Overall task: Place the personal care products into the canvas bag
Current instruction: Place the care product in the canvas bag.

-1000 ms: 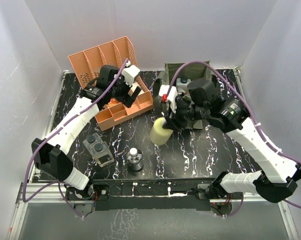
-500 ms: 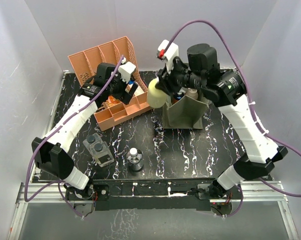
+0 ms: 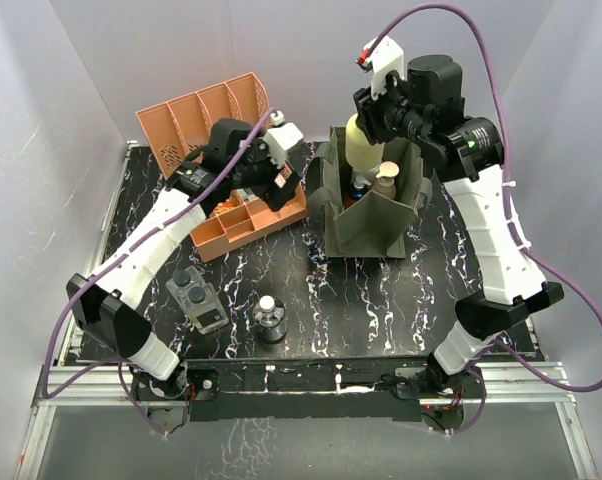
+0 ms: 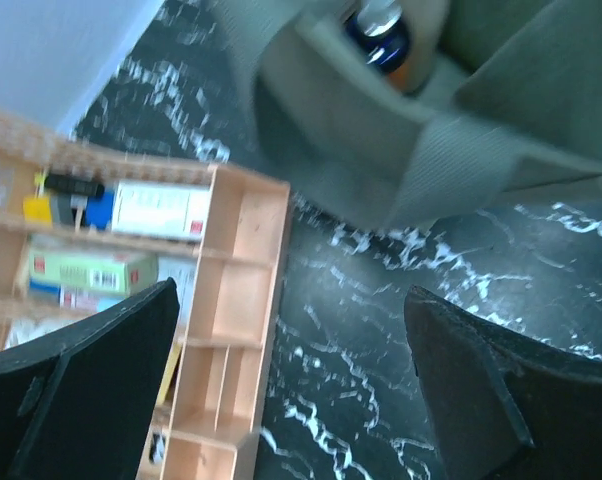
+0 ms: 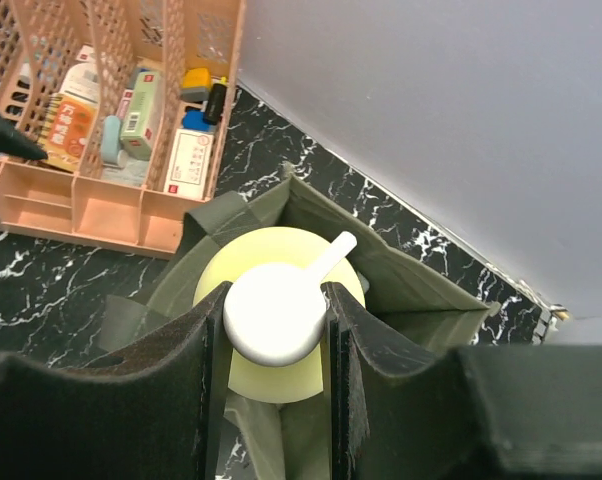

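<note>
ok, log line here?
right gripper: jaws shut on yellow bottle over canvas bag | left gripper: jaws open | twin pack, round bottle: on table

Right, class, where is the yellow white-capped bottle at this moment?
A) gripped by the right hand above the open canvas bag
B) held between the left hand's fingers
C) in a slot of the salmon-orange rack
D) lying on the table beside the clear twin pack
A: the right hand is closed on the yellow white-capped bottle by its cap, holding it upright over the mouth of the canvas bag.
</note>
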`<act>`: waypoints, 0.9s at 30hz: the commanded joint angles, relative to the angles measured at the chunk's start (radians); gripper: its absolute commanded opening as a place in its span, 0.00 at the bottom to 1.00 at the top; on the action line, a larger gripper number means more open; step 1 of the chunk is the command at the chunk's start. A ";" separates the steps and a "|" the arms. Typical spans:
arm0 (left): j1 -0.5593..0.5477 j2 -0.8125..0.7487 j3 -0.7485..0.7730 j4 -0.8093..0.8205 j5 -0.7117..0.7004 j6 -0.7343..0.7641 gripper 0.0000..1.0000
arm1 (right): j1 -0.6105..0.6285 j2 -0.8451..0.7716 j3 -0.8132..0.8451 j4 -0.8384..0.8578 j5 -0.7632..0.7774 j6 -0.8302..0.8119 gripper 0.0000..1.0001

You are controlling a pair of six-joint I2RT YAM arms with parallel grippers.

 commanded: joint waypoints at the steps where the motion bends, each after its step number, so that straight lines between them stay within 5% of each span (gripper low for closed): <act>1: -0.136 0.035 0.137 -0.023 0.034 0.074 0.92 | -0.035 -0.040 0.030 0.232 0.016 -0.013 0.08; 10: -0.292 0.220 0.342 -0.030 0.148 0.076 0.88 | -0.102 -0.044 -0.042 0.229 -0.018 0.032 0.08; 19: -0.305 0.306 0.349 0.011 0.138 0.075 0.83 | -0.123 -0.071 -0.117 0.231 -0.054 0.059 0.08; 27: -0.314 0.330 0.366 -0.037 0.291 0.116 0.63 | -0.142 -0.083 -0.180 0.237 -0.075 0.061 0.08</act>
